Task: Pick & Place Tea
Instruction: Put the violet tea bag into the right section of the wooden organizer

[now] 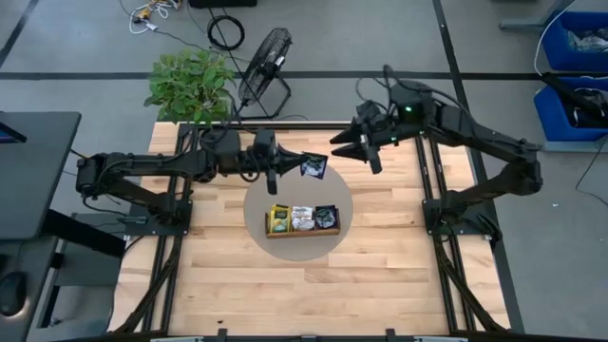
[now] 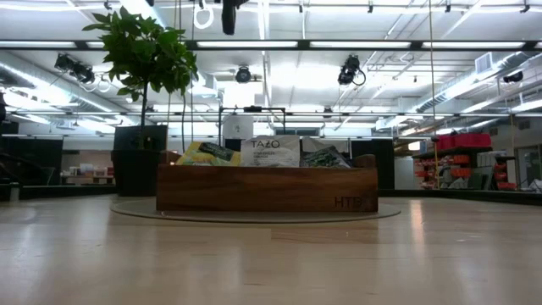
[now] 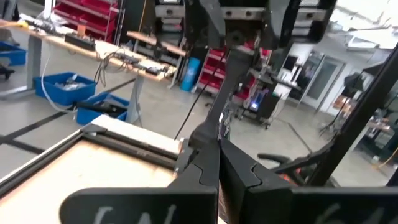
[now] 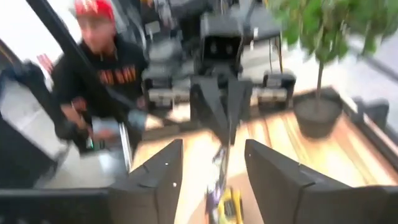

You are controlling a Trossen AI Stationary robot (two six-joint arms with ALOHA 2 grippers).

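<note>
Left pincer (image 1: 285, 161) sits above the desk (image 1: 399, 285), just beyond the far side of the wooden tray (image 1: 302, 232); fingers clenched on a dark blue tea packet (image 1: 313, 167), which sticks out from the fingertips toward the right arm; packet is in the air, clear of the tray.

Right pincer (image 1: 347, 147) faces the left one, tip to tip, also beyond the tray's far side and near the packet; its fingers (image 4: 155, 171) stand apart, released, gripping nothing; from the right wrist view the left pincer (image 4: 222, 118) shows head-on with the packet edge-on below it, blurred.

Tray lies on a round grey mat (image 1: 342, 195) mid-desk; three compartments, each with tea in it: yellow-green packets (image 1: 279, 219) in the end nearest the left arm, white packets (image 1: 302, 218) in the middle, dark blue-green packets (image 1: 326, 217) in the end nearest the right arm; low view shows them standing upright above the tray wall (image 2: 267, 188), white one (image 2: 270, 151) front-facing, yellow one (image 2: 208, 153) tilted.

Beyond the tray: potted plant on the desk's far corner on the left arm's side and, off the desk's far edge, a floor fan (image 1: 264, 57); blue bins (image 1: 575, 71) far off on the right arm's side.

A person in a dark top (image 4: 102, 81) with a red cap stands past the left arm, seen from the right wrist view; blurred.
</note>
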